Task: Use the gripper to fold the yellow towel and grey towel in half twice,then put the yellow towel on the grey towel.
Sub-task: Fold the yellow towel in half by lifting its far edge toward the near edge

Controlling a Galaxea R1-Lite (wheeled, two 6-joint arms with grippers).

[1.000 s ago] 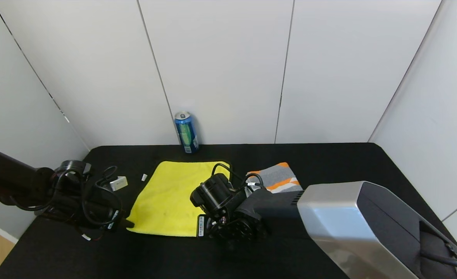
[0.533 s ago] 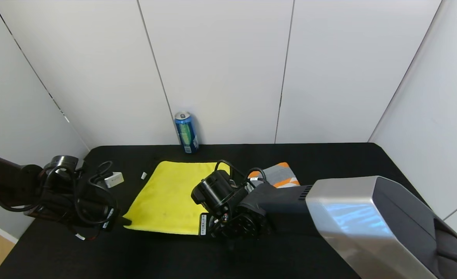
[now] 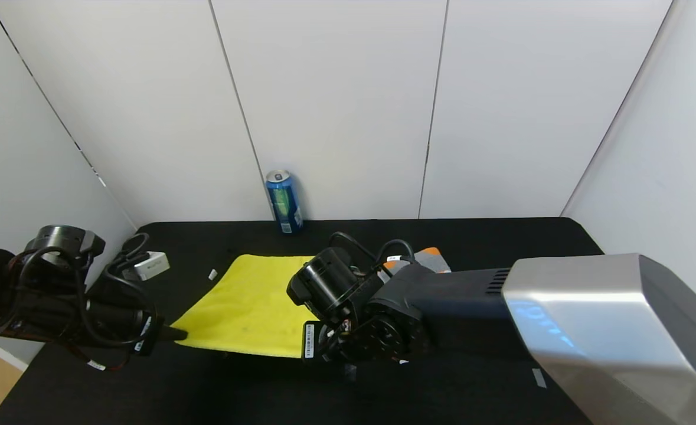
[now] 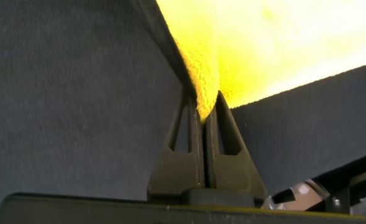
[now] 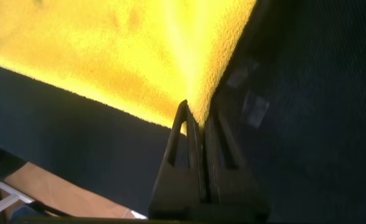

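The yellow towel [image 3: 244, 307] lies on the black table [image 3: 501, 242] with its near edge lifted off the surface. My left gripper [image 3: 176, 334] is shut on the towel's near left corner [image 4: 204, 93]. My right gripper [image 5: 198, 115], hidden under its wrist in the head view, is shut on the near right corner [image 5: 201, 93]. The grey towel [image 3: 429, 257], with orange patches, lies folded behind my right arm and is mostly hidden by it.
A blue drink can [image 3: 283, 201] stands at the back by the wall. A small white tag [image 3: 212, 274] lies left of the yellow towel. White walls close in the table at back and sides. My right arm [image 3: 560, 330] covers the table's right front.
Both grippers have stayed low with the yellow towel's near corners. The near edge is lifted, and the towel looks shorter front to back. The left arm has moved left.
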